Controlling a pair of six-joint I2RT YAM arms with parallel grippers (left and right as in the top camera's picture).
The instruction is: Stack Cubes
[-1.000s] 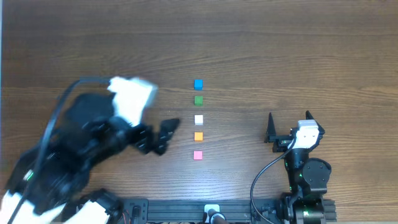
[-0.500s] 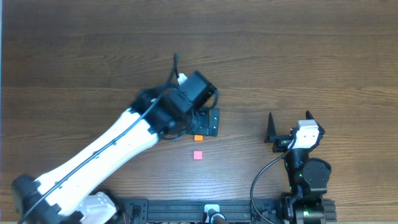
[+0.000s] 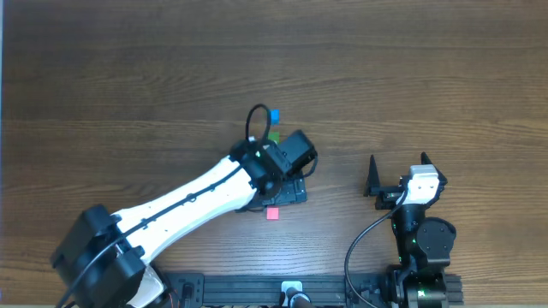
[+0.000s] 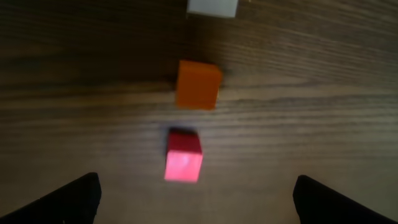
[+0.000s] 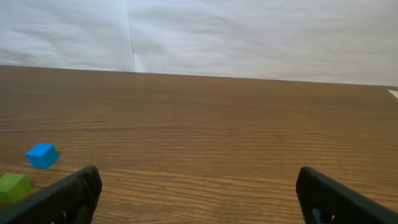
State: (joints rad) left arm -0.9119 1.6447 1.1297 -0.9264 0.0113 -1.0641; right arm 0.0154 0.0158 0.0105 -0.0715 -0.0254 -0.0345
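Observation:
Small cubes lie in a row on the wooden table. The top view has the blue cube (image 3: pixel 274 115), the green cube (image 3: pixel 273 135) and the pink cube (image 3: pixel 272 213). My left gripper (image 3: pixel 288 191) hangs open over the middle of the row, hiding what lies under it there. Its wrist view shows the pink cube (image 4: pixel 183 163) between and just ahead of the spread fingers (image 4: pixel 73 198), then the orange cube (image 4: pixel 198 84) and the white cube (image 4: pixel 212 6) farther on. My right gripper (image 3: pixel 399 172) stands open at the right, apart from the row, facing the table's far edge, with the blue cube (image 5: pixel 42 155) and green cube (image 5: pixel 13 186) off to its left.
The bare wooden table (image 3: pixel 411 68) stretches wide on all sides of the row. A white wall (image 5: pixel 249 37) stands beyond the table's far edge in the right wrist view. A black rail (image 3: pixel 291 291) with both arm bases runs along the near edge.
The left arm swung from the table's left side to the cube row, then drew back toward the pink end. It now covers the white and orange cubes from above. The right arm stayed still.

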